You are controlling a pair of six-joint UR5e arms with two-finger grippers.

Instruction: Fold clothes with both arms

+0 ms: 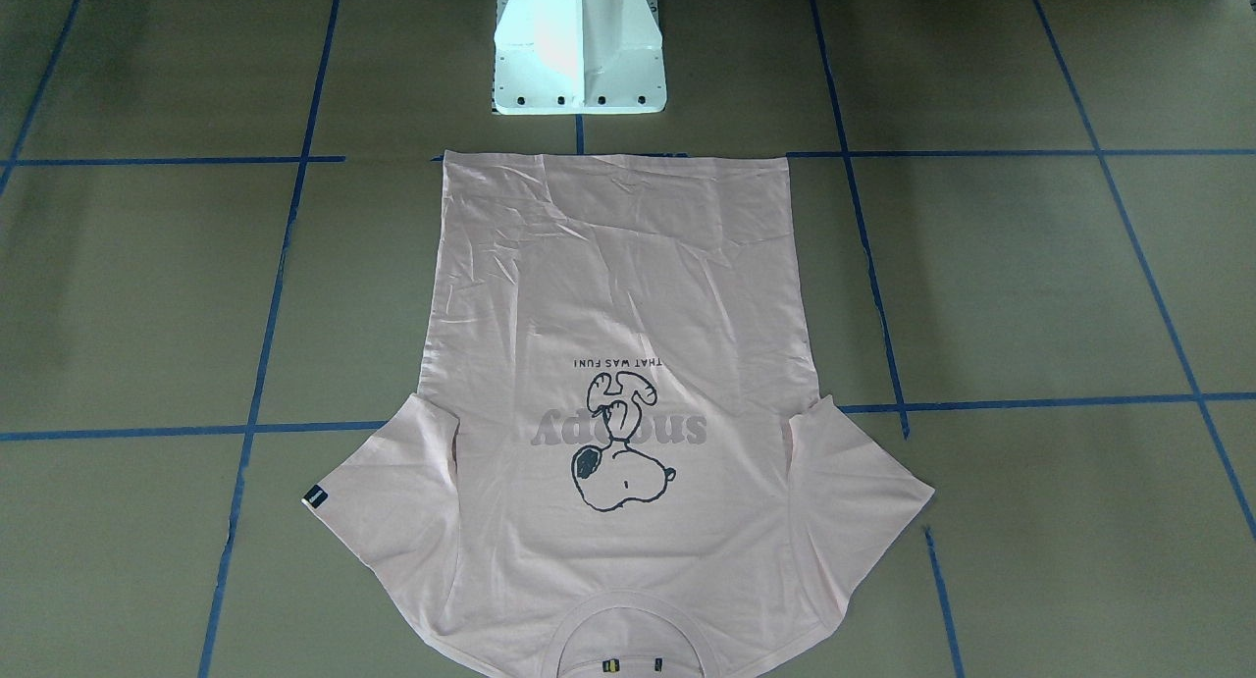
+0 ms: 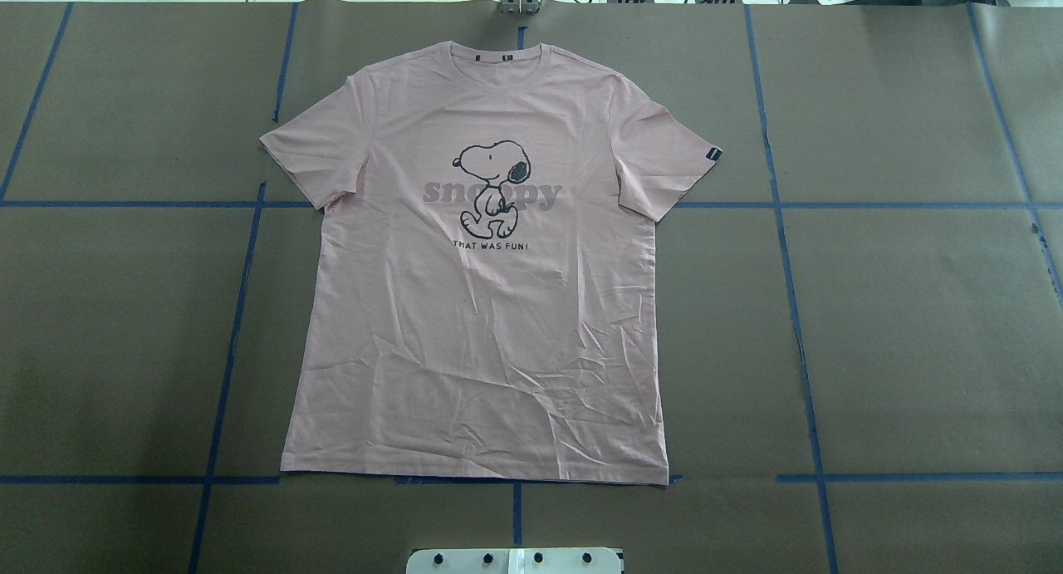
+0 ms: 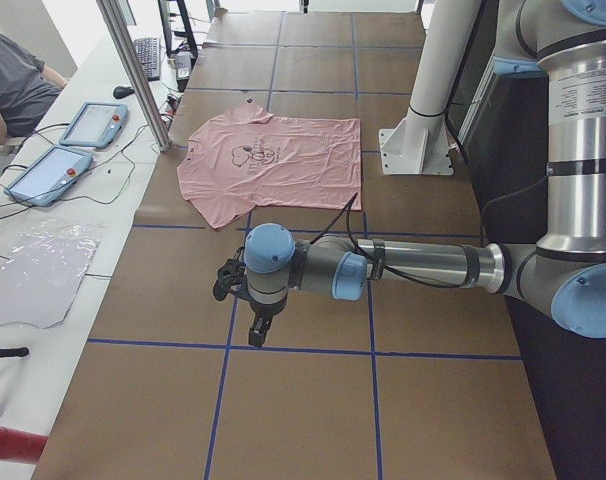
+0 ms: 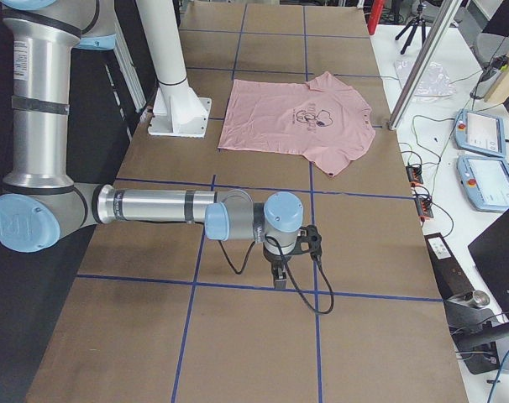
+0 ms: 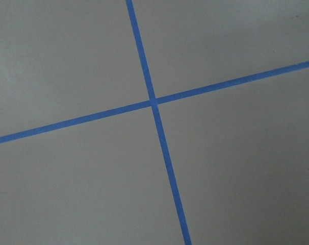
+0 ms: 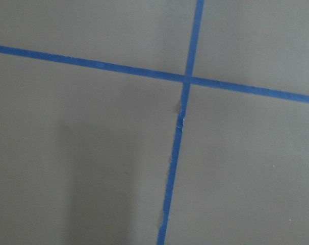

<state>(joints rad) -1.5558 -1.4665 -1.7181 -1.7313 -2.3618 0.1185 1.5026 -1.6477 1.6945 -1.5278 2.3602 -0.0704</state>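
Observation:
The pale pink T-shirt (image 2: 482, 308) lies flat and spread out, print up, in the middle of the table, with its collar away from the robot's base. It also shows in the front view (image 1: 628, 295), the left side view (image 3: 283, 165) and the right side view (image 4: 292, 126). Neither arm shows in the overhead or front view. My left gripper (image 3: 255, 335) hangs over bare table far from the shirt; I cannot tell if it is open or shut. My right gripper (image 4: 277, 281) hangs likewise at the other end; I cannot tell its state. Both wrist views show only brown table and blue tape.
The white pedestal base (image 1: 579, 50) stands just past the shirt's hem. Blue tape lines (image 2: 797, 341) grid the brown table. Teach pendants (image 3: 93, 125) and an operator (image 3: 13, 80) are beyond the table's far edge, with a metal post (image 3: 133, 70).

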